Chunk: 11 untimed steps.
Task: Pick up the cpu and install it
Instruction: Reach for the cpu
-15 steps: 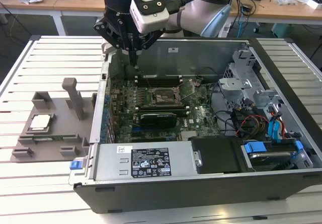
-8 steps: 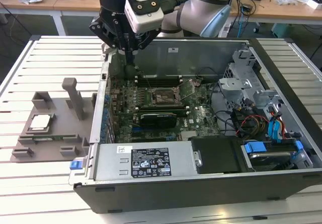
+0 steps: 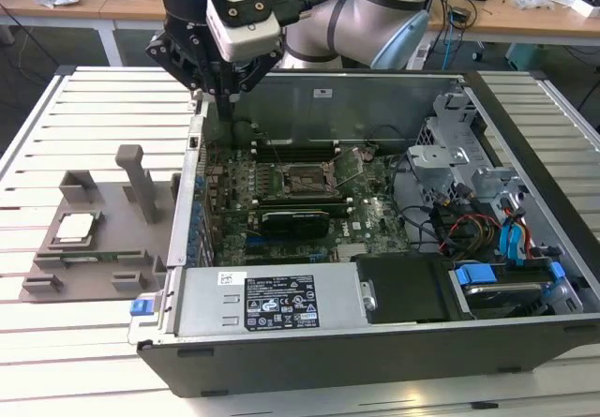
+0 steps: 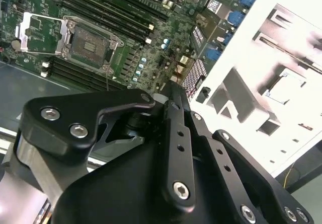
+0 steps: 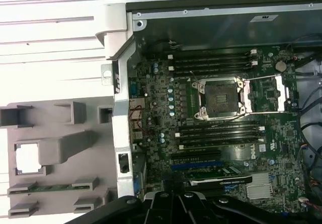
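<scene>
One hand [image 3: 229,96], one cpu [image 3: 75,227], well apart

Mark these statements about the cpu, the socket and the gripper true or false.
1. The cpu lies in the grey fixture outside the computer case. True.
2. The gripper holds the cpu. False: it hangs above the case's side wall, and the cpu is in the fixture.
3. The motherboard's CPU socket is empty, with its frame swung open. True.
4. The memory stick lies in the socket. False: it lies in the fixture, near the cpu.
</scene>
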{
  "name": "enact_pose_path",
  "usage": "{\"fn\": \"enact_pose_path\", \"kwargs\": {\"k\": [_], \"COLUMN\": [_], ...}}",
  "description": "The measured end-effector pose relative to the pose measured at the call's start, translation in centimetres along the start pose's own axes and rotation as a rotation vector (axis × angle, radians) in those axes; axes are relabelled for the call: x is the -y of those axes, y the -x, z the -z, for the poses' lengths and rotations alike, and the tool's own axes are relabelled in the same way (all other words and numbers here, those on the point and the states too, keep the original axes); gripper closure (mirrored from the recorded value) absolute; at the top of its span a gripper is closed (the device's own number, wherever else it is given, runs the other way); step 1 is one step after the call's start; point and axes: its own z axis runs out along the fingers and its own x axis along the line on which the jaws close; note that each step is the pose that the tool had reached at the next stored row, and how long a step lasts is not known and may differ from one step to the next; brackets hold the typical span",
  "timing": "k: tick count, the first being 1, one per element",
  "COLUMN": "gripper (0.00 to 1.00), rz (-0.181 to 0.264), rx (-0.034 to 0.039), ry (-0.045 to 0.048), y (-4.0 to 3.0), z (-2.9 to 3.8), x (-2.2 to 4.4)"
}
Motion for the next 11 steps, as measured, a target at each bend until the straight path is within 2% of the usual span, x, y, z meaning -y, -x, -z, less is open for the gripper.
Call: {"fn": "enact_pose_path", "kwargs": {"k": [11], "gripper": [0.89], "rz": [0.000], "rx": [-0.0001], "ry": [0.0000], "y": [-1.21], "z": [0.03], "x": [0.09]}}
